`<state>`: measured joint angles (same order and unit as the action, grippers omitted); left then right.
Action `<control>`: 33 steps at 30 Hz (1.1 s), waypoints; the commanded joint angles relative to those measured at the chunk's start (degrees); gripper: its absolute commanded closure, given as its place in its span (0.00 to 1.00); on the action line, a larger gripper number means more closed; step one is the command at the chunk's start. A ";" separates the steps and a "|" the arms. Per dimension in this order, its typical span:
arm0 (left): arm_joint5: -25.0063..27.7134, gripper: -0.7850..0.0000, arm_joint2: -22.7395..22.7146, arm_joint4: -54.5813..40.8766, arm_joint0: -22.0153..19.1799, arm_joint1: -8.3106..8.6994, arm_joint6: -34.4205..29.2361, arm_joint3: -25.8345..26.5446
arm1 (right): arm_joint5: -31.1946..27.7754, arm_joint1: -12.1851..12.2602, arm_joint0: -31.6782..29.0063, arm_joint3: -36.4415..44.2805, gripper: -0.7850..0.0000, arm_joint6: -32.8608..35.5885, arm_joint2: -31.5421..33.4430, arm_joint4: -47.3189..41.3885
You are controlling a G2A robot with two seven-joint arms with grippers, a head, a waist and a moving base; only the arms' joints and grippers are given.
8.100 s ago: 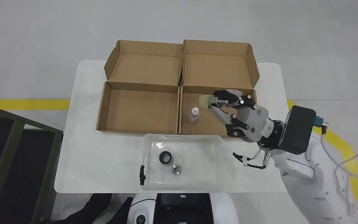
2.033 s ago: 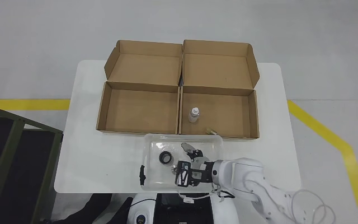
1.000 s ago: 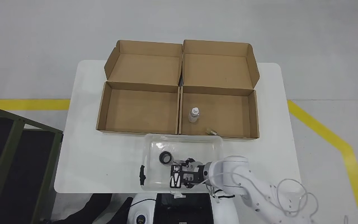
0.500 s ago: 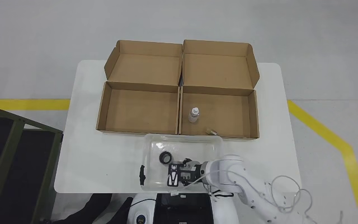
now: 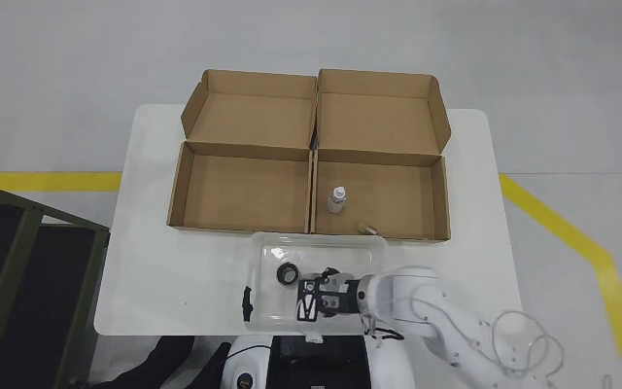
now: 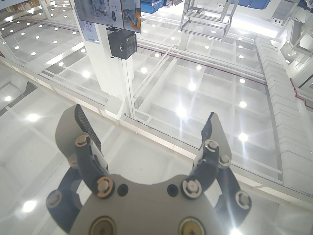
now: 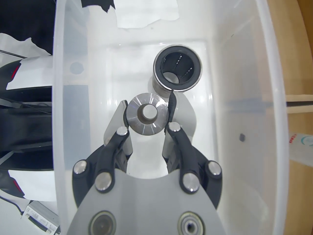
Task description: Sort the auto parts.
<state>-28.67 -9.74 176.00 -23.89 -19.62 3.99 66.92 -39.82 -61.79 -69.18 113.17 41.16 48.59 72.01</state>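
A clear plastic bin (image 5: 369, 245) sits at the table's near edge. In it lie a silver ring-shaped bushing (image 7: 148, 114) and, just beyond it, a steel sleeve bearing with a black end (image 7: 177, 67); the same bearing (image 5: 288, 275) lies in the bin's left part. My right gripper (image 7: 148, 101) reaches down into the bin, shut on the bushing, with a finger pressed against each side. From above, the right gripper (image 5: 309, 297) is near the bin's front wall. My left gripper (image 6: 146, 133) points up at the ceiling, open and holding nothing.
Two open cardboard boxes stand behind the bin. The right box (image 5: 428, 199) holds a small white bottle (image 5: 336, 199) and a small part (image 5: 367, 229) by its front wall. The left box (image 5: 185, 190) stands beside it. The bearing stands close to one right fingertip.
The right arm has left the right box and come down into the bin at the silver bushing. In the last half second it has barely shifted.
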 commanded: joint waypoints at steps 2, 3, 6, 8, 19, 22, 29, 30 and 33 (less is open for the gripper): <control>0.00 0.00 0.00 0.00 0.00 0.00 0.00 0.00 | -0.10 0.40 -0.87 2.58 1.00 -0.14 1.61 -0.38; 0.00 0.00 0.00 0.00 0.00 0.00 0.00 0.00 | -0.09 0.51 -1.14 3.58 1.00 -0.34 2.04 -0.51; 0.00 0.00 0.00 0.00 0.00 0.00 0.00 0.00 | 0.05 0.70 -1.56 5.80 1.00 -1.31 2.99 -0.58; 0.00 0.00 0.00 0.00 0.00 0.00 0.00 0.00 | 0.45 0.72 -1.54 6.38 1.00 -2.51 3.39 -0.53; 0.00 0.00 0.00 0.00 0.00 0.00 0.00 0.00 | 6.21 -0.44 1.18 6.31 1.00 -16.24 3.39 0.14; 0.00 0.00 0.00 0.00 0.00 0.00 0.00 0.00 | 7.93 -0.83 2.10 6.24 1.00 -20.33 3.62 0.20; 0.00 0.00 0.00 0.00 0.00 0.00 0.00 0.00 | 10.96 -1.60 4.64 7.11 1.00 -27.32 4.84 0.10; 0.00 0.00 0.00 0.00 0.00 0.00 0.00 0.00 | 11.44 -1.73 5.03 7.32 1.00 -28.48 5.09 -0.10; 0.00 0.00 0.00 0.00 0.00 0.00 0.00 0.00 | 12.54 -2.02 5.90 7.47 1.00 -30.99 5.73 -0.39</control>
<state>-28.67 -9.74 176.00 -23.89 -19.62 3.99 66.92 -27.68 -63.72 -63.53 120.51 11.06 54.10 71.78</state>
